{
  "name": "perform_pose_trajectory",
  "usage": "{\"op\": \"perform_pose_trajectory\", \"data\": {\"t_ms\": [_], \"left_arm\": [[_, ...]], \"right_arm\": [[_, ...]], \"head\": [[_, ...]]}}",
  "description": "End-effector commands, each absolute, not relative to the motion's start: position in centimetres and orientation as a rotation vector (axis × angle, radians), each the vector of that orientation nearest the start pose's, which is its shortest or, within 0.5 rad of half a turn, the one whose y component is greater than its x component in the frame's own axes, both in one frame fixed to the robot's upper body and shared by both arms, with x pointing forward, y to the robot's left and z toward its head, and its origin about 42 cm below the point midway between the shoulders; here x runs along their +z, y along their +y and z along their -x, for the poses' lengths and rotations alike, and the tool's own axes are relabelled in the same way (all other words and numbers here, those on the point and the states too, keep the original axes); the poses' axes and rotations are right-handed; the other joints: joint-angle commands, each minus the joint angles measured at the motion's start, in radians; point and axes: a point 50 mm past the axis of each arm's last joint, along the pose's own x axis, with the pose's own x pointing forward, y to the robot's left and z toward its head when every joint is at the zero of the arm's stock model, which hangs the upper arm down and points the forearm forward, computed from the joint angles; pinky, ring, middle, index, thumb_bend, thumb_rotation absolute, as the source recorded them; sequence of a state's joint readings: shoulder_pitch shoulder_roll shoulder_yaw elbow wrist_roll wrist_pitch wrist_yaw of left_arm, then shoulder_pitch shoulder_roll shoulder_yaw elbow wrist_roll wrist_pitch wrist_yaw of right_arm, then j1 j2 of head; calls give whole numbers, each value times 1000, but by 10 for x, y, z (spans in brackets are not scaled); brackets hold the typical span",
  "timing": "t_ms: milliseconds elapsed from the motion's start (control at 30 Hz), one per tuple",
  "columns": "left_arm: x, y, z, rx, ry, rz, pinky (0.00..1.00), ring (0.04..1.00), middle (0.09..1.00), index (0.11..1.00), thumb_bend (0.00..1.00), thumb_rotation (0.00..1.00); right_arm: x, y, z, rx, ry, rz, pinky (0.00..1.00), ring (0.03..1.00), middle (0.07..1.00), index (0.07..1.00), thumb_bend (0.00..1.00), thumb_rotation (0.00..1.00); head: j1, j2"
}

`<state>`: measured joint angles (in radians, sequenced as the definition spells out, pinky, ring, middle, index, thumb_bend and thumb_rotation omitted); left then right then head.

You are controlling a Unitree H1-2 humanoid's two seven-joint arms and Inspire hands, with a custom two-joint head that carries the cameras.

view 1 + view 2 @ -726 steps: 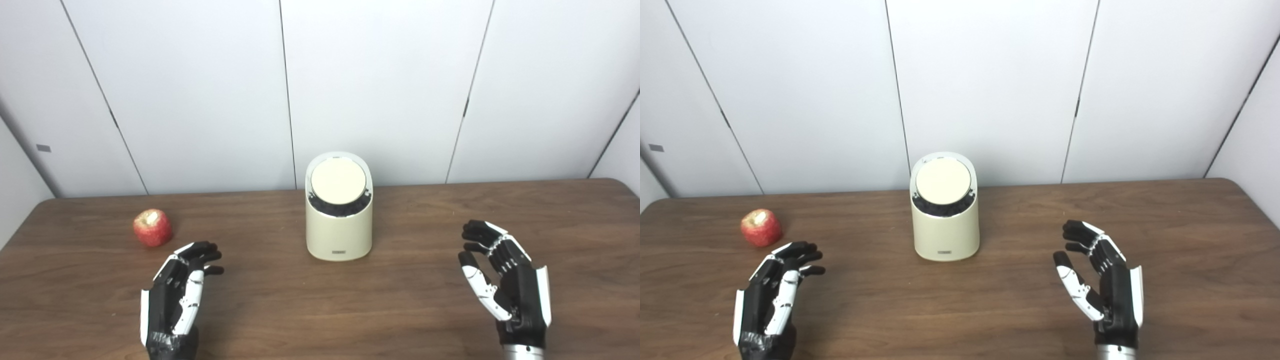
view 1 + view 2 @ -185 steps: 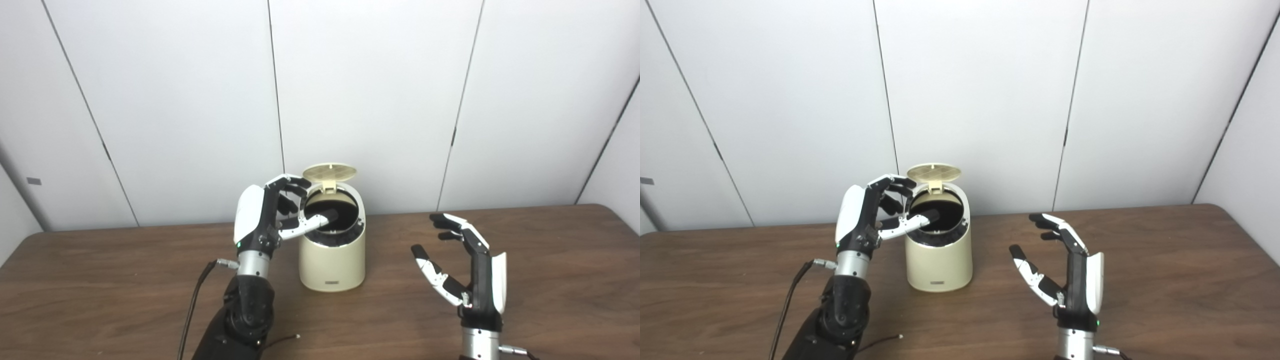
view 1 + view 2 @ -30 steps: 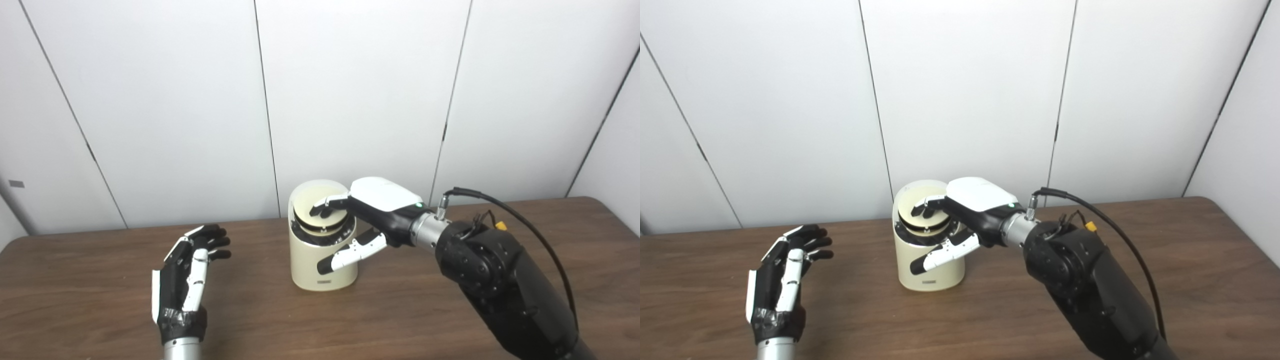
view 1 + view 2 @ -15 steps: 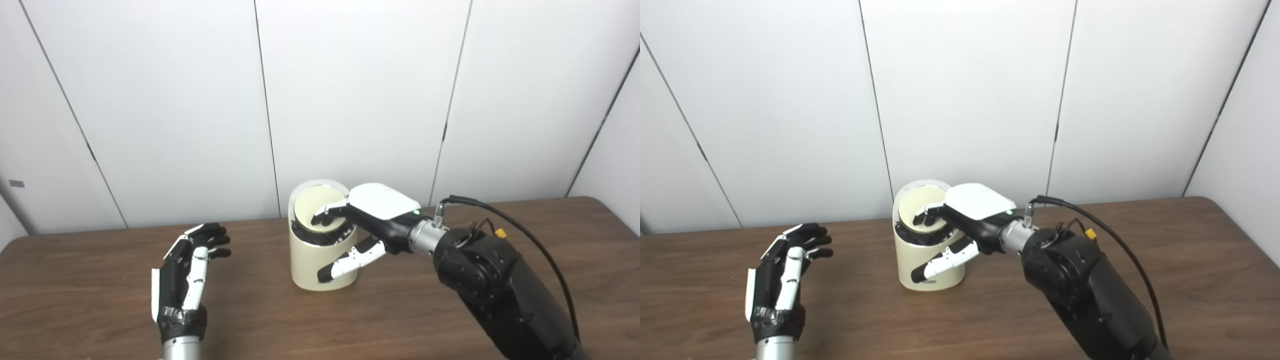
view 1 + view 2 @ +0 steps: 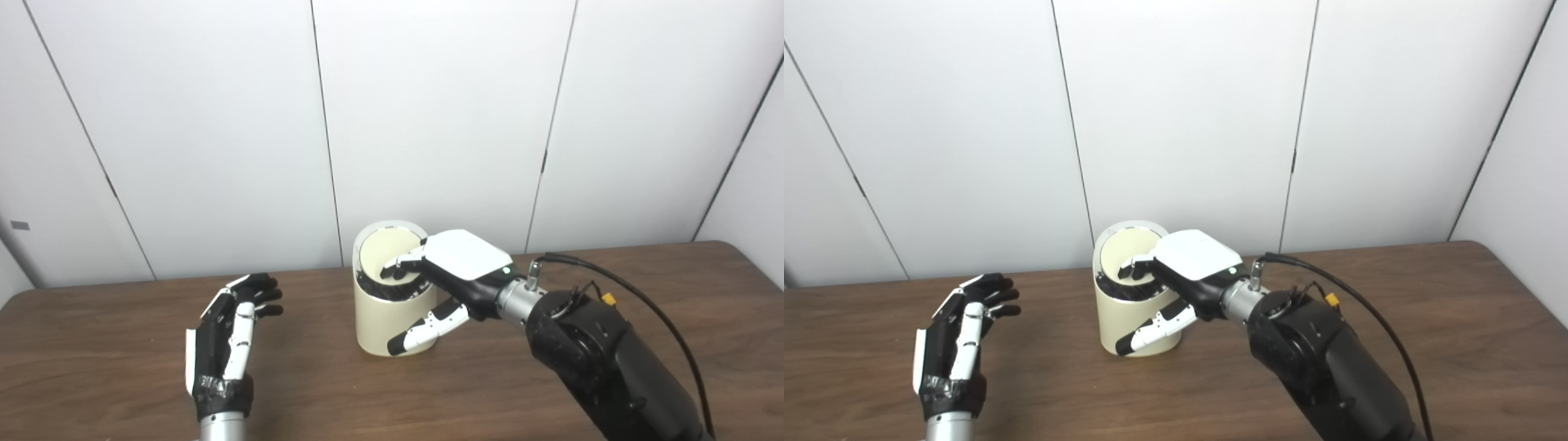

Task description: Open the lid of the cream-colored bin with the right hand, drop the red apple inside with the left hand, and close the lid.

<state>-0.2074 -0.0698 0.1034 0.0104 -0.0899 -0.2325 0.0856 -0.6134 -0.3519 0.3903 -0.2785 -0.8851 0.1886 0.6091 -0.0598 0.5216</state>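
A robot's right hand (image 5: 456, 275) pressed down on the lid (image 5: 386, 252) of a cream-coloured bin (image 5: 389, 315) on a wooden table (image 5: 612, 269), its fingertips (image 5: 392, 271) resting on the round panel and its thumb (image 5: 429, 326) stretched across the front of the bin's wall. The fingers were loosely spread and gripped nothing; they pushed rather than held. The bin stood upright under the pressure, its base sitting flat on the table.

The left hand (image 5: 229, 331) waited well apart on the table's left side, palm turned inward, fingers slightly curled and apart, holding nothing.

The red apple was nowhere to be seen on the table; it was presumably already inside the bin, hidden beneath the lid.

Judging by this, the task stood at its final step, the closing of the lid. The panel lay sunk within the rim (image 5: 1127, 228), with a dark gap showing along its near edge, so whether it had latched could not be told. The next move seemed to call for a firm press straight down until the lid seated, while the thumb steadied the bin against sliding or toppling, then a clean lift of the hand clear of the rim.
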Motion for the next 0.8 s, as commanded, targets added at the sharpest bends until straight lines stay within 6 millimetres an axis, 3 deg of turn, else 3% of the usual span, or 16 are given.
{"op": "perform_pose_trajectory", "data": {"t_ms": [0,400,533,767], "left_arm": [[187,201,-343,129,-490,184,560,634,652,637,300,540],[187,202,-344,129,-486,186,565,643,657,639,298,552],[187,202,-344,131,-484,181,567,643,656,639,296,552],[185,202,-346,131,-483,183,569,638,651,635,312,554]], "right_arm": [[311,-151,-385,491,-440,1441,950,845,761,794,915,797],[308,-152,-388,472,-434,1446,952,848,764,797,902,801],[320,-154,-382,444,-483,1398,935,834,751,797,903,823],[355,-157,-370,353,-583,1293,889,818,745,767,892,763]], "head": [[-1,1],[-3,-2],[-5,-6],[-8,-11]]}}
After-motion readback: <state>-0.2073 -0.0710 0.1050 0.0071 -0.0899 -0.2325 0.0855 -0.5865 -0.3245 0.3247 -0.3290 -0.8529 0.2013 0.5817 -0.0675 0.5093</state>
